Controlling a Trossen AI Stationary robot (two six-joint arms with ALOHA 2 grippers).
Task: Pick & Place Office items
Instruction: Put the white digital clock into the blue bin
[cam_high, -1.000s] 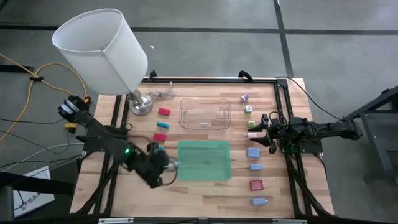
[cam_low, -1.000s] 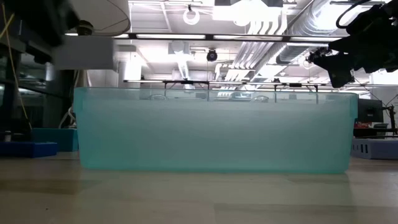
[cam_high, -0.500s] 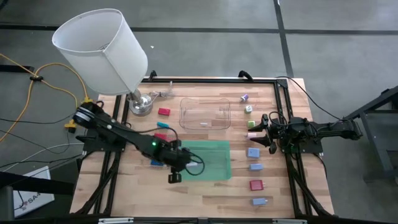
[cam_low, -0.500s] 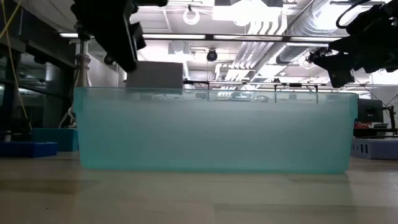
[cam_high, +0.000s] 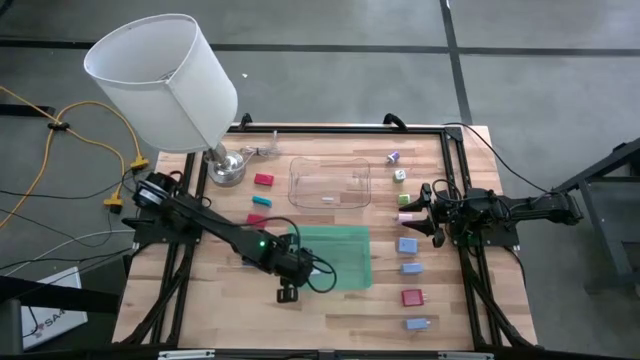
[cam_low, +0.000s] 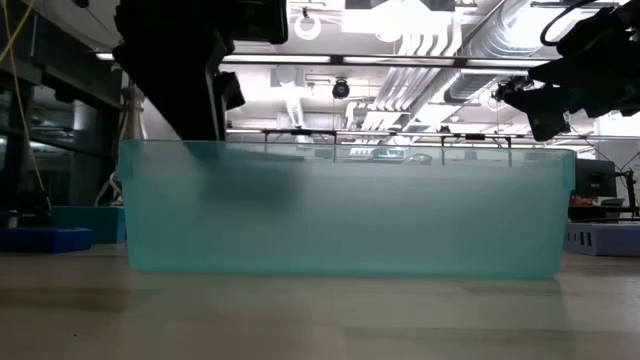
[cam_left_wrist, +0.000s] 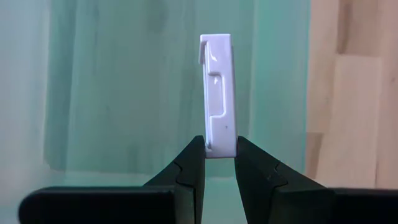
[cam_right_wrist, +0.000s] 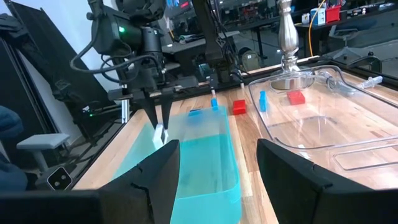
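The left tool (cam_left_wrist: 216, 163) is clamped on a white flat block (cam_left_wrist: 217, 93), held upright on its narrow edge between the two dark fingers (cam_left_wrist: 186, 171), with the block standing up past their tips. From above, this tool (cam_high: 293, 268) sits at the left end of the green translucent tray (cam_high: 340, 262), and the level view across the desk (cam_high: 450, 310) shows the arm reaching down just inside the tray's left wall (cam_low: 135, 205). The right wrist view shows the same tool (cam_right_wrist: 158, 127) holding the white piece over the tray's left part. The right tool (cam_high: 418, 211) waits at the right side of the desk, its fingers (cam_right_wrist: 155, 174) standing apart and holding nothing. Beside it lies a column of loose office items: a pale blue block (cam_high: 407, 245), a red block (cam_high: 412, 297) and another pale one (cam_high: 417, 323). A red block (cam_high: 263, 180) and a teal one (cam_high: 260, 201) lie left of the clear plastic tray (cam_high: 330, 182). A lamp with a white shade (cam_high: 165, 80) stands at the desk's far-left corner.
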